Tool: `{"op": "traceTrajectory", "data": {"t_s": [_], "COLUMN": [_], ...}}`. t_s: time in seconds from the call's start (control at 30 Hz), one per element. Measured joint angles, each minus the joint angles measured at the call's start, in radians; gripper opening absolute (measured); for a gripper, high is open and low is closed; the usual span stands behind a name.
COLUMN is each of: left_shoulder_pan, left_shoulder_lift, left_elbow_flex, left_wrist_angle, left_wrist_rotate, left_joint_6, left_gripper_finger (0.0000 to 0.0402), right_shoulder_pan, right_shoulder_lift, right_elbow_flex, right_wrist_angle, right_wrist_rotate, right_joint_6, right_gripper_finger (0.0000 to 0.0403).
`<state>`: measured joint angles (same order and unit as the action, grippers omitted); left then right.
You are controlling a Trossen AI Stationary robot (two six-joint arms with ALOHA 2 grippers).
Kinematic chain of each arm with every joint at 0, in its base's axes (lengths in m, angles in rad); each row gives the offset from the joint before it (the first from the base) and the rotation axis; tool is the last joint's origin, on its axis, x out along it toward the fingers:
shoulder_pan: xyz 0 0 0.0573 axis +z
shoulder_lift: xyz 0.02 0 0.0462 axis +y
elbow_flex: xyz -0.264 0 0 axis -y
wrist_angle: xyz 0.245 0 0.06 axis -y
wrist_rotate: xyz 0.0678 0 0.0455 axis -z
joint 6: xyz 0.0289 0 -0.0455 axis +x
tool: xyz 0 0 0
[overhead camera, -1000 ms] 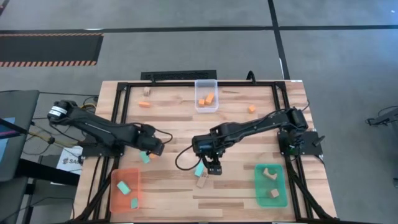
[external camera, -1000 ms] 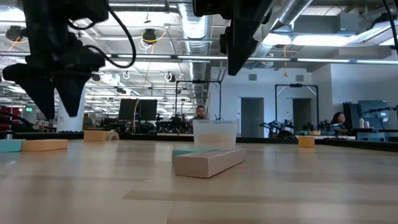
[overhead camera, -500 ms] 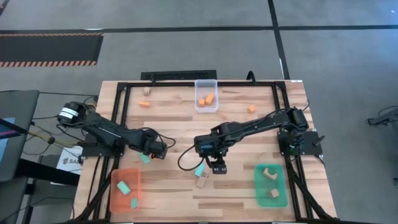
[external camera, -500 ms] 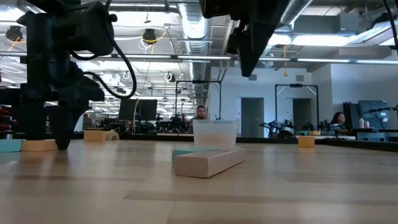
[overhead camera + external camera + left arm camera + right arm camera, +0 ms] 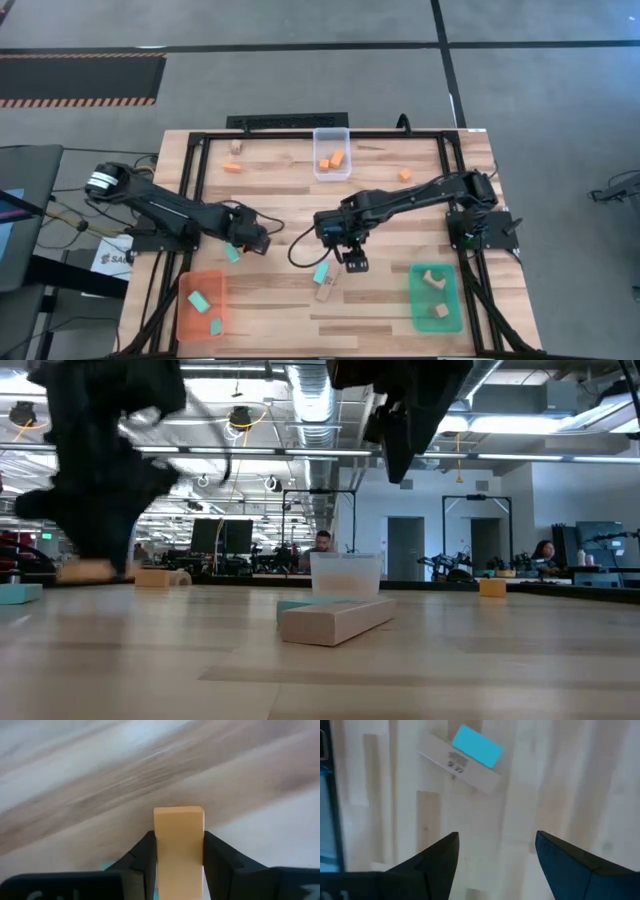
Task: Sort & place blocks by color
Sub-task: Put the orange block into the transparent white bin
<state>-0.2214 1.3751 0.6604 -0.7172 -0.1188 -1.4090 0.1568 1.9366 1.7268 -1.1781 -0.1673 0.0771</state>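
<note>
My left gripper (image 5: 178, 842) points down at the table's left middle (image 5: 243, 243) and is shut on a small orange block (image 5: 178, 822). A teal block (image 5: 232, 254) lies on the table just beside it. My right gripper (image 5: 496, 840) hangs open above the table's middle (image 5: 354, 262). Below and beside it a teal block (image 5: 477, 746) lies against a long tan block (image 5: 462, 766), and neither is touched. More blocks sit in the three trays. My left gripper pinches the orange block's two long sides (image 5: 165, 845) between its two fingers, coming from above and pointing down. The block's end (image 5: 178, 812) sticks out past the fingertips. In the low view the block (image 5: 85, 570) shows blurred, slightly above the table top.
A clear tray (image 5: 332, 140) at the far middle holds orange blocks. An orange tray (image 5: 186, 300) near left holds teal blocks, and a green tray (image 5: 452, 300) near right holds tan ones. Loose blocks lie at the far left (image 5: 232, 168) and far right (image 5: 405, 175).
My left gripper has come down over the orange block and shut on it. In the low view the block now stands a little higher than where it lay.
</note>
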Motion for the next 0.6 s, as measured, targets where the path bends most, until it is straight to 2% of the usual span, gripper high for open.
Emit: {"op": "traceTrajectory", "data": {"t_s": [0.13,0.37,0.5,0.6], "left_shoulder_pan": [0.01,0.072,0.11,0.13], "left_shoulder_lift": [-0.126,-0.406,-0.51,-0.533], "left_elbow_flex": [0.052,0.073,0.074,0.073], "left_wrist_angle": [0.03,0.21,0.337,0.511], "left_wrist_rotate": [-0.06,-0.149,-0.154,-0.066], "left_joint_6": [0.057,0.149,0.245,0.392], "left_gripper_finger": [0.0095,0.0095,0.0095,0.0095], "right_shoulder_pan": [-0.015,-0.074,-0.11,-0.124], "right_shoulder_lift": [-0.049,-0.204,-0.288,-0.316], "right_elbow_flex": [0.001,0.001,0.002,0.003], "right_wrist_angle": [-0.002,0.056,0.226,0.421], "right_wrist_rotate": [0.071,0.256,0.3,0.281], "right_joint_6": [-0.052,-0.104,-0.137,-0.182], "right_gripper_finger": [0.0281,0.0281,0.0281,0.0281]}}
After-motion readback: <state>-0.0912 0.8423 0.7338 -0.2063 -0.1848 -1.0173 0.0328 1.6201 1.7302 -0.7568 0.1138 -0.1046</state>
